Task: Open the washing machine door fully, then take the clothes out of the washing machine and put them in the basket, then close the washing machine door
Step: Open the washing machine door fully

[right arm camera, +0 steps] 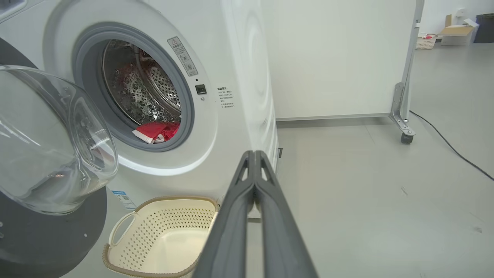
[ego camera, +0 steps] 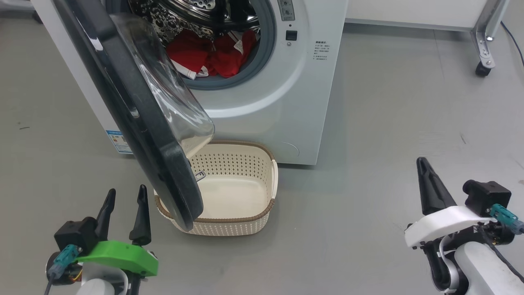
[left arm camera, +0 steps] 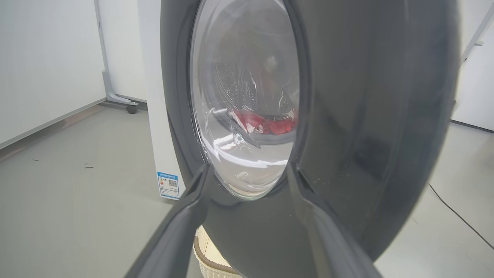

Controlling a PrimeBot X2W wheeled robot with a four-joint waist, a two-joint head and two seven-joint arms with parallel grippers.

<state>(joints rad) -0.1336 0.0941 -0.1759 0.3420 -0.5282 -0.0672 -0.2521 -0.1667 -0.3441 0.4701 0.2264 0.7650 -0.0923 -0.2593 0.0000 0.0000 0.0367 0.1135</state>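
Two containers: clothes (ego camera: 213,53) in the washing machine (ego camera: 286,102), basket (ego camera: 235,164) just before it.

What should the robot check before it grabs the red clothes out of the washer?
1. Washing machine door fully open: not ok. It juts out and hides the left part of the basket in the head view.
2. Clothes reachable: ok, they lie at the drum mouth.
3. Basket ready: ok, it is empty and in front of the washing machine.
4. Left gripper open: ok, and it is near the door.
5. Right gripper open: not ok, it is shut.
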